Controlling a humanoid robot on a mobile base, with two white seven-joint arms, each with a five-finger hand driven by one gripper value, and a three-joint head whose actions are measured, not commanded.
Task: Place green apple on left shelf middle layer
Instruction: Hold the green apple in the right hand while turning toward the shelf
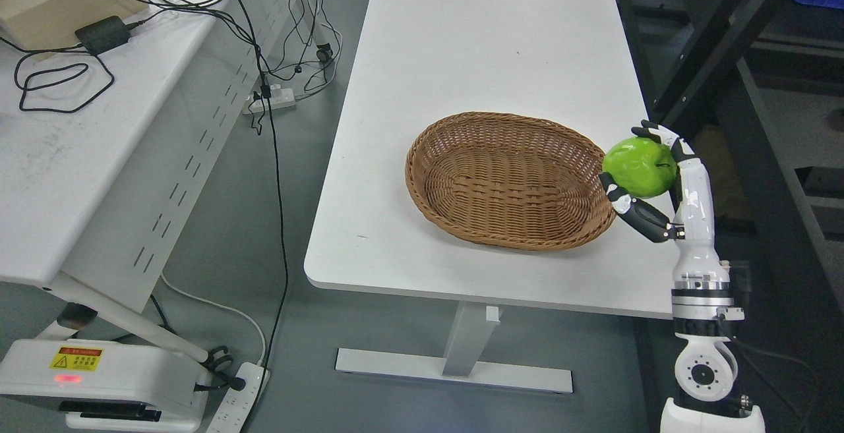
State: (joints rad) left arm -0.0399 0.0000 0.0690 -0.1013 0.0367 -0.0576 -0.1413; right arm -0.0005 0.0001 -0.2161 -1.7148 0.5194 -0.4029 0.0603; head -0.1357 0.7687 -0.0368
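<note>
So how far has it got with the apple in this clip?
Pickup done: the right robot hand grips the shiny green apple beside the empty oval wicker basket. Carrying is under way. Placing on the shelf remains; no shelf layer has been reached.

**White table, one basket**

The table (461,57) is white, with rounded corners, and stands on a grey floor (310,176). A woven oval basket (511,222) lies directly on its near right part. To the left, a second table (72,176) carries a wooden block (62,4), a black adapter (102,33) and looping cables (56,87).
</note>
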